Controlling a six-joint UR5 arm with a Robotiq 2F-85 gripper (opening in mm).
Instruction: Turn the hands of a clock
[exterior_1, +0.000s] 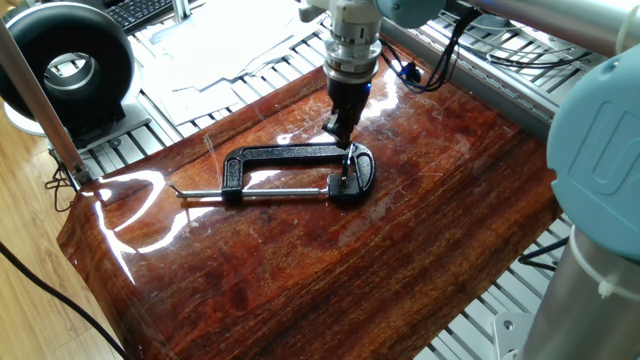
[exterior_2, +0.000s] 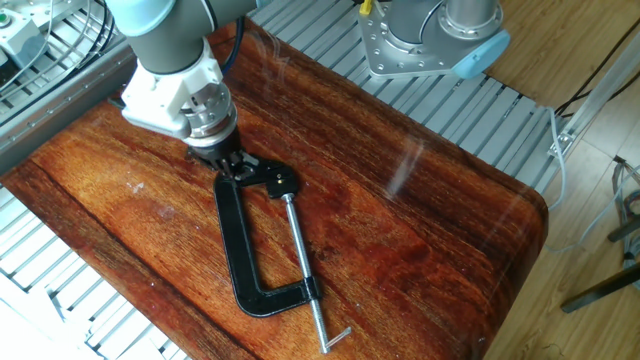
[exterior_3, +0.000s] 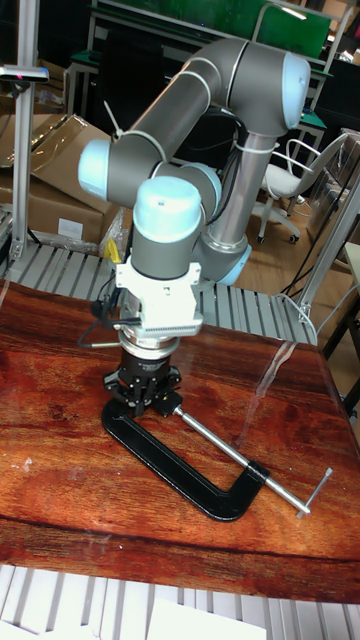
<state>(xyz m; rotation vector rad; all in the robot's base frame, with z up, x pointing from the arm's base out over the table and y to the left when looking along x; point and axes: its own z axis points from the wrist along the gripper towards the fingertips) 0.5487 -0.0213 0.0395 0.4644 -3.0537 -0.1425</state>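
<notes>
The clock (exterior_1: 285, 154) is a black C-clamp lying flat on the glossy wooden table (exterior_1: 300, 270), also visible from the other side (exterior_2: 232, 245) and in the tall view (exterior_3: 170, 465). Its hands (exterior_1: 345, 167), a thin dark pin, lie across the rounded jaw end (exterior_2: 281, 181). My gripper (exterior_1: 339, 135) points straight down over that end, fingers drawn together into a narrow tip just above the pin's upper end. I cannot tell whether the tip touches the pin. In the other views the gripper (exterior_2: 229, 165) (exterior_3: 143, 402) hides the pin.
The clamp's long steel screw rod (exterior_2: 301, 262) runs towards the table edge and ends in a small crossbar (exterior_3: 318, 493). A round black ring device (exterior_1: 68, 62) stands off the table at the back left. Ribbed metal decking (exterior_2: 440, 110) surrounds the board.
</notes>
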